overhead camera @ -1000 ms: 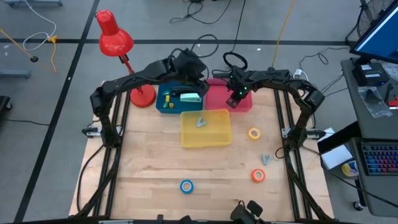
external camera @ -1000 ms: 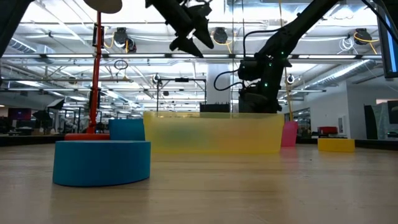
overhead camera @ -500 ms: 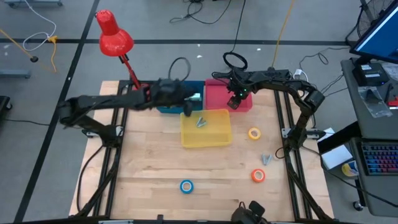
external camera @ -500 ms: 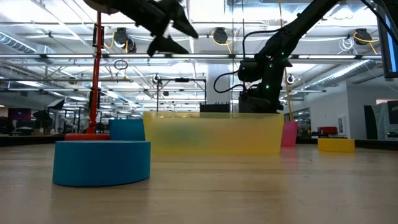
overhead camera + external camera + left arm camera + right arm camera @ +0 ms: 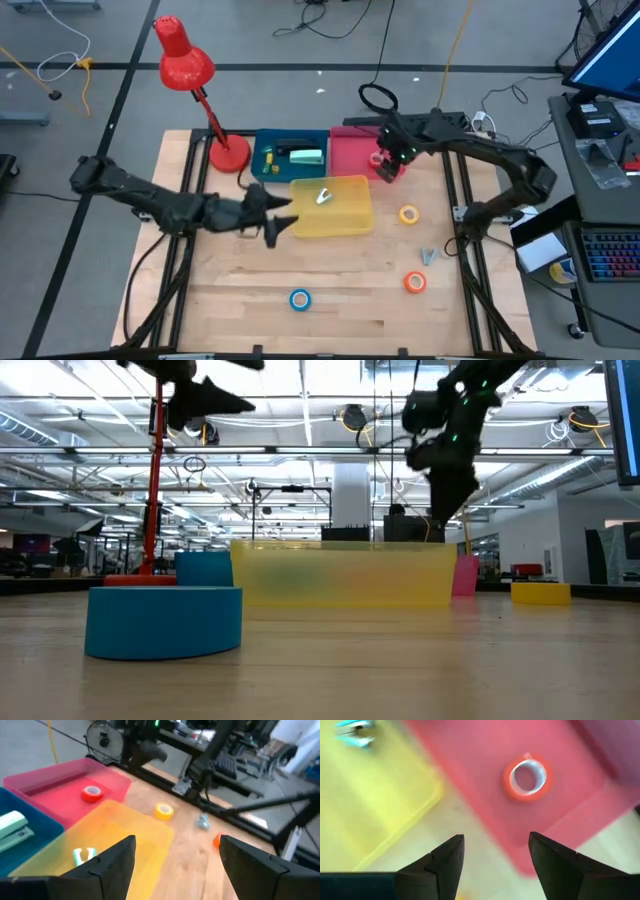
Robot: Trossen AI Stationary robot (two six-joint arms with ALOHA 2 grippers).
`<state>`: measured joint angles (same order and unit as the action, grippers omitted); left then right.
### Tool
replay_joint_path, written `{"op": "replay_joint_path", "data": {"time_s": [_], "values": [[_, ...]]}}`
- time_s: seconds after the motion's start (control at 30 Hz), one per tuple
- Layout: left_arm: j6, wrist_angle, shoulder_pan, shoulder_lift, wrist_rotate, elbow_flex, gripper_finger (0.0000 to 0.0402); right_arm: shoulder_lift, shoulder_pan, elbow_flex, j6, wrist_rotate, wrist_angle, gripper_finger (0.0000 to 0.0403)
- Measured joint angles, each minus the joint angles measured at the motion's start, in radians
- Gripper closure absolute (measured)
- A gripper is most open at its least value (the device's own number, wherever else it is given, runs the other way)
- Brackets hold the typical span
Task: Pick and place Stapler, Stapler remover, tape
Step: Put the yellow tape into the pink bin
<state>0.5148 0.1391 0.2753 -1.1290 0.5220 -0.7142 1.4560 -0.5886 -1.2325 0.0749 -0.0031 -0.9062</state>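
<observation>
1. At the back of the worktop (image 5: pixel 250 275), three trays sit together: a blue tray (image 5: pixel 262 160), a pink tray (image 5: pixel 352 155) beside it, and a yellow tray (image 5: pixel 345 215) just in front of both.
2. The right gripper (image 5: pixel 388 168) hangs over the pink tray, jaws apart and empty; the red tape roll (image 5: pixel 527 778) lies flat on the tray floor below it.
3. The left gripper (image 5: pixel 275 218) is at the yellow tray's left edge, above the wood, jaws wide apart and holding nothing.
4. The stapler (image 5: pixel 305 156) lies in the blue tray.
5. A stapler remover (image 5: pixel 323 196) lies in the yellow tray; a second one (image 5: pixel 427 256) rests on the bare wood to the right.
6. Loose on the wood: a yellow roll (image 5: pixel 409 214), an orange roll (image 5: pixel 415 283) and a blue roll (image 5: pixel 300 298).
7. A red lamp (image 5: pixel 185 60) stands at the back left corner.
</observation>
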Motion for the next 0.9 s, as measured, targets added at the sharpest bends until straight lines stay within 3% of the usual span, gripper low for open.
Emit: {"op": "replay_joint_path", "data": {"time_s": [0.23, 0.37, 0.43, 0.7, 0.9], "values": [[0.049, -0.002, 0.151, 0.000, 0.214, 0.061, 0.0113, -0.181, 0.152, 0.156, 0.152, 0.003, -0.020, 0.0192], [0.094, -0.003, 0.166, 0.030, 0.283, 0.118, 0.0116, -0.265, 0.194, 0.286, 0.247, 0.003, -0.019, 0.0193], [0.091, -0.004, 0.125, 0.062, 0.251, 0.145, 0.0116, -0.304, 0.205, 0.344, 0.283, 0.002, -0.022, 0.0193], [-0.020, -0.007, -0.126, 0.276, -0.058, 0.272, 0.0117, -0.413, 0.218, 0.490, 0.358, 0.000, -0.018, 0.0194], [-0.050, -0.011, -0.160, 0.521, -0.078, 0.430, 0.0117, -0.428, 0.218, 0.504, 0.347, 0.000, 0.013, 0.0195]]}}
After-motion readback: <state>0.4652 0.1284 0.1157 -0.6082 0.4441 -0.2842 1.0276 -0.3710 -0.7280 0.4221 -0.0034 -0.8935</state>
